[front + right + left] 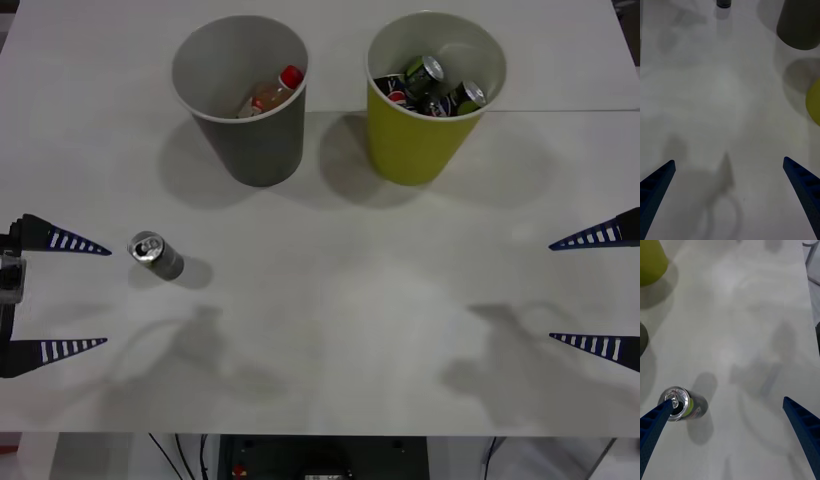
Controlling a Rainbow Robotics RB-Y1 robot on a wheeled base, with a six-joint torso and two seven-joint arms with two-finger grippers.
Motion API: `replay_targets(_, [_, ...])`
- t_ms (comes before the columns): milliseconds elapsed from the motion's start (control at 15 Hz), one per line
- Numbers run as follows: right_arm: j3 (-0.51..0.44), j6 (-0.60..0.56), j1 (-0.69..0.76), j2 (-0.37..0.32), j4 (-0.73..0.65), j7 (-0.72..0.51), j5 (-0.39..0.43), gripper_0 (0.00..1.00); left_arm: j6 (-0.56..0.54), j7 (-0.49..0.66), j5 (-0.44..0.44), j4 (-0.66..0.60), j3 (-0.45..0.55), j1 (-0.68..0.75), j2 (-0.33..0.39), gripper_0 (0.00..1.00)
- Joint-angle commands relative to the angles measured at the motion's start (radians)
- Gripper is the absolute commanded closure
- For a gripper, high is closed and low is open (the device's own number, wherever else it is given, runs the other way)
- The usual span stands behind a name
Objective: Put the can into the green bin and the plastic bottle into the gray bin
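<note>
Upright still, can (155,254) beside left fingers (68,242).

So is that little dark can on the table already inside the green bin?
No, the can stands upright on the white table, near the left pincer, well apart from the green bin.

Can (156,254) upright; plastic bottle (272,93) in gray bin (250,140)

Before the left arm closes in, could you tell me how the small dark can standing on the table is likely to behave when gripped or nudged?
The can stands upright on the table, so a sideways nudge could tip it and let it roll. Its smooth round side may slip between the left gripper fingers. It looks small, probably light.
</note>
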Motion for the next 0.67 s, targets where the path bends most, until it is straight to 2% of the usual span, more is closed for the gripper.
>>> replay_targets(67, [0.0,0.0,0.0,0.0,0.0,0.0,0.0,0.0,0.002,-0.007,0.077,0.09,-0.044,-0.029,-0.001,0.0])
replay_targets(200, [0.0,0.0,0.0,0.0,0.0,0.0,0.0,0.0,0.032,-0.031,0.158,0.173,-0.088,-0.051,-0.003,0.0])
replay_targets(467, [0.0,0.0,0.0,0.0,0.0,0.0,0.0,0.0,0.088,-0.172,0.271,0.285,-0.143,-0.066,-0.006,0.0])
replay_targets(667, [0.0,0.0,0.0,0.0,0.0,0.0,0.0,0.0,0.099,-0.252,0.328,0.371,-0.157,-0.077,-0.047,0.0])
